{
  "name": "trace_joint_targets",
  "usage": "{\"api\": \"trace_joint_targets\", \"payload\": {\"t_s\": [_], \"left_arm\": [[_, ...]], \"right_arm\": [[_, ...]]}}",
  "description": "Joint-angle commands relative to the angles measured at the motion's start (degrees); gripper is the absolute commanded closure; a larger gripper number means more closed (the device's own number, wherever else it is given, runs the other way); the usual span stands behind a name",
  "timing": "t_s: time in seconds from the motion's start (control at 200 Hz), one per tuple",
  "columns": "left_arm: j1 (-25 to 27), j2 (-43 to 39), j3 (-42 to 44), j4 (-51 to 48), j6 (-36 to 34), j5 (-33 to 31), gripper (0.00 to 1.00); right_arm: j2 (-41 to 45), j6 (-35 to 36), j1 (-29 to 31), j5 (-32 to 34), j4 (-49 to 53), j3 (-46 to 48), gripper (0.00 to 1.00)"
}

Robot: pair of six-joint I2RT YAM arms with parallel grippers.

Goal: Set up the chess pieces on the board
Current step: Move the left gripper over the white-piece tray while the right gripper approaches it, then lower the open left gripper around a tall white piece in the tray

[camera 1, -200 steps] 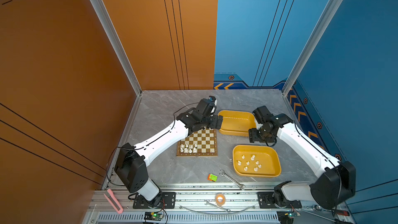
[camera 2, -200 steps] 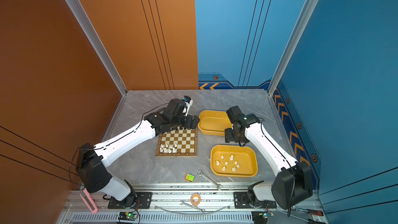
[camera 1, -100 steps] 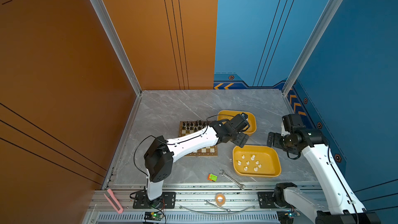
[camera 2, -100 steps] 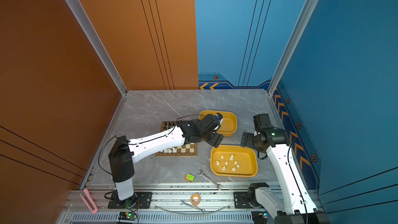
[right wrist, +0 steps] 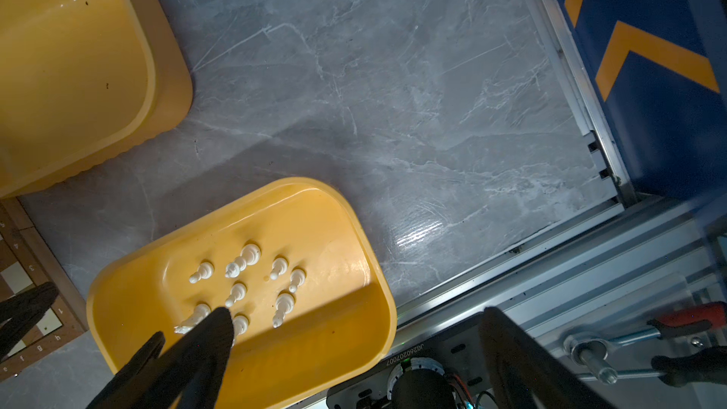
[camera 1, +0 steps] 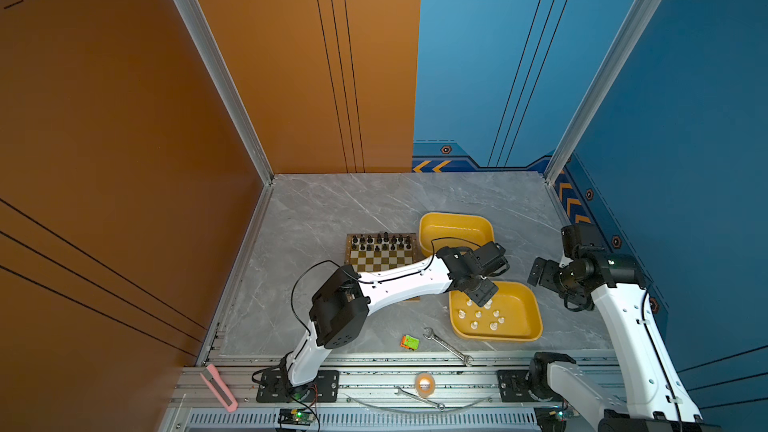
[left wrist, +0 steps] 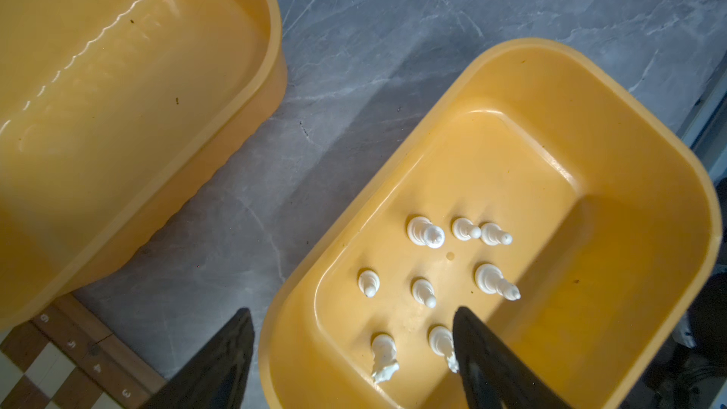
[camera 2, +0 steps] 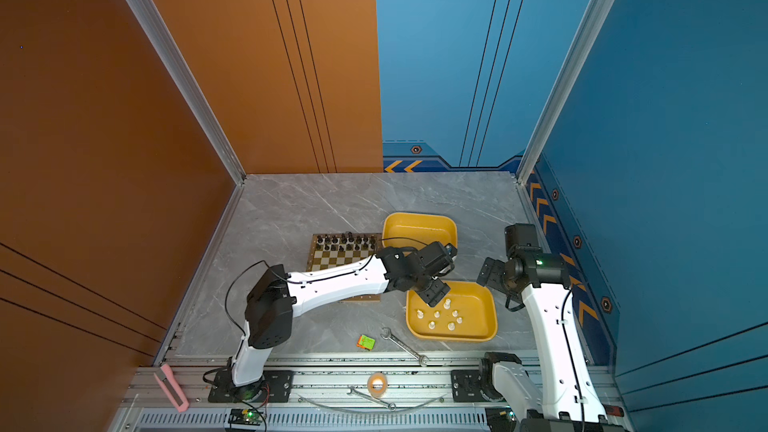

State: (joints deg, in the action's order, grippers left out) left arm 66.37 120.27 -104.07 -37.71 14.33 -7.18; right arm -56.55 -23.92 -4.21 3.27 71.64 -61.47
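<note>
The board point(camera 1: 380, 257) holds several black chess pieces point(camera 1: 380, 241) on its two far rows; my left arm hides its near part. Several white chess pieces point(camera 1: 478, 317) stand in the near yellow tray point(camera 1: 519, 313). My left gripper point(camera 1: 482, 293) hangs open over that tray's far left corner. In the left wrist view a white knight point(left wrist: 383, 356) stands between its fingers point(left wrist: 484, 360), untouched, and another white piece point(left wrist: 442, 342) stands right beside one finger. My right gripper point(camera 1: 540, 274) is raised to the right of the trays, open and empty.
An empty yellow tray point(camera 1: 455, 226) sits right of the board's far end. A wrench point(camera 1: 446, 344) and a small green and orange block point(camera 1: 410, 342) lie near the front edge. A tape roll point(camera 1: 424, 383) and a pink tool point(camera 1: 218, 386) rest on the front rail.
My left gripper swung from the board's far side across to the near tray and came down over the white pieces. My right arm pulled back from between the trays to the right.
</note>
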Motion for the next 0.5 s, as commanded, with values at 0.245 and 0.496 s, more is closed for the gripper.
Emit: {"api": "trace_joint_targets", "payload": {"t_s": [0.245, 0.496], "left_arm": [[1.40, 5.80, -5.28, -1.74, -1.57, 1.67, 0.23], [1.26, 8.18, -7.70, -1.85, -2.53, 2.26, 0.26]], "right_arm": [[0.06, -0.60, -0.54, 0.34, 2.72, 0.13, 0.00], [0.22, -0.51, -0.62, 0.48, 2.70, 0.32, 0.00]]}}
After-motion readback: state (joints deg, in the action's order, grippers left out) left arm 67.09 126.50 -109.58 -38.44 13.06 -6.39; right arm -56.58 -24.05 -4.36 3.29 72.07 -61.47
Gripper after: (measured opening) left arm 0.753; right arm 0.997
